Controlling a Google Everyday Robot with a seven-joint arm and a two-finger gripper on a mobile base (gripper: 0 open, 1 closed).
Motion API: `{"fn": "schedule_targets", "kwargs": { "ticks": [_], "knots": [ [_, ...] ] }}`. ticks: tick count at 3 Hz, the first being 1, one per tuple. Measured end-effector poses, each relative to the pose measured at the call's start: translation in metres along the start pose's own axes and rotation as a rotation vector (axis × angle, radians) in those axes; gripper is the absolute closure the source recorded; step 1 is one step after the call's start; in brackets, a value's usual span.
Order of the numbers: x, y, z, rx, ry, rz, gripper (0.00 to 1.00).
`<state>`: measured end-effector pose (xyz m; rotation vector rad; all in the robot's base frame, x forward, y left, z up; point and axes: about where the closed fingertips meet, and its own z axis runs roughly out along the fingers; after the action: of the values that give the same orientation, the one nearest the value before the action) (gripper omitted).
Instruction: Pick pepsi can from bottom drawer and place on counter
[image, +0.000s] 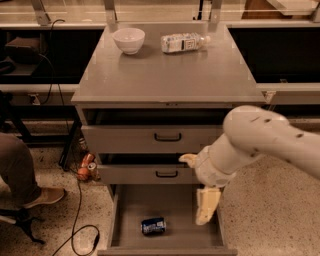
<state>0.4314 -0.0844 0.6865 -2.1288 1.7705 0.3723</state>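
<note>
The pepsi can (153, 225) lies on its side on the grey floor of the open bottom drawer (180, 203), near the front and left of centre. My gripper (206, 206) hangs from the white arm over the drawer's right part, to the right of the can and apart from it. It holds nothing that I can see. The counter (165, 75) is the grey top of the cabinet, above the two upper drawers.
On the counter stand a white bowl (129, 39) at the back left and a clear plastic water bottle (184, 42) lying at the back. Orange cans (86, 166) lie on the floor left of the cabinet. A person's leg and shoe (30, 192) are at the left.
</note>
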Motion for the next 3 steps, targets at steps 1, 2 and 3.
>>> {"fn": "schedule_targets", "kwargs": {
  "ticks": [1, 2, 3],
  "knots": [
    [-0.001, 0.003, 0.096, -0.082, -0.082, -0.016, 0.00],
    [-0.001, 0.003, 0.096, -0.082, -0.082, -0.016, 0.00],
    [0.006, -0.015, 0.132, -0.069, -0.109, -0.040, 0.00]
  ]
}}
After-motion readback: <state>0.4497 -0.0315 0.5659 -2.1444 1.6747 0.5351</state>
